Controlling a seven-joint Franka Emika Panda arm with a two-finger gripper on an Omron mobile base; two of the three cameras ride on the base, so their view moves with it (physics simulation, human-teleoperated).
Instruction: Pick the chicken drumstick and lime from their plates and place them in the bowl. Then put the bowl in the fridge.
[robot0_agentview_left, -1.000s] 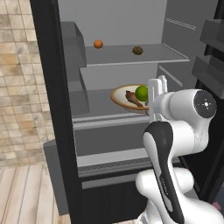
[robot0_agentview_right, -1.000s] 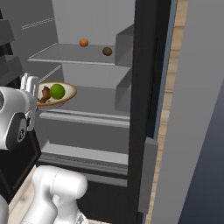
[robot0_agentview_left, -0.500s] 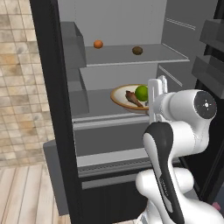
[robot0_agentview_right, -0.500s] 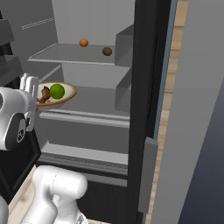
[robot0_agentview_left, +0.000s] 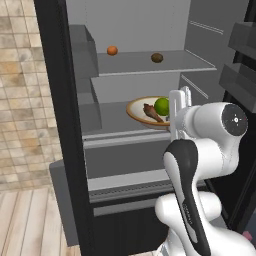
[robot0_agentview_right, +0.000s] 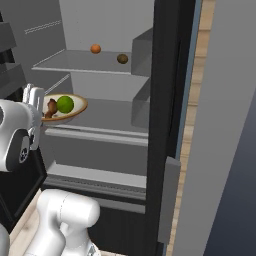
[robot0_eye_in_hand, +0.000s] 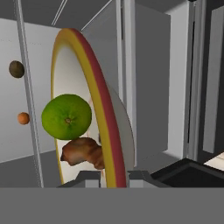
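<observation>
Bowl, left base view: bowl (robot0_agentview_left: 136, 111) sits right of centre in the frame, over the fridge's (robot0_agentview_left: 55, 100) middle shelf (robot0_agentview_left: 107, 117), with the lime (robot0_agentview_left: 161, 106) and the drumstick (robot0_agentview_left: 151, 112) inside it.
Tool, left base view: tool (robot0_agentview_left: 178, 111) stands at the bowl's right edge; the arm's white body covers that side of the rim.
Top shelf, left base view: an orange ball (robot0_agentview_left: 112, 50) and a dark brown ball (robot0_agentview_left: 157, 58) lie apart in the upper middle of the frame.
Bowl, right base view: at the left edge of the frame, low over the middle shelf; whether its base rests on the shelf cannot be told.
Tool, hand view: fingers pressed together on the bowl's rim at bottom centre, pinching it; lime and drumstick show left of the rim.
Step in hand: both foods are loaded, so the last step is under way, putting the bowl in the fridge.
Next move: likely settle the bowl flat on the shelf, then spread the fingers and draw straight back without dragging the rim.
</observation>
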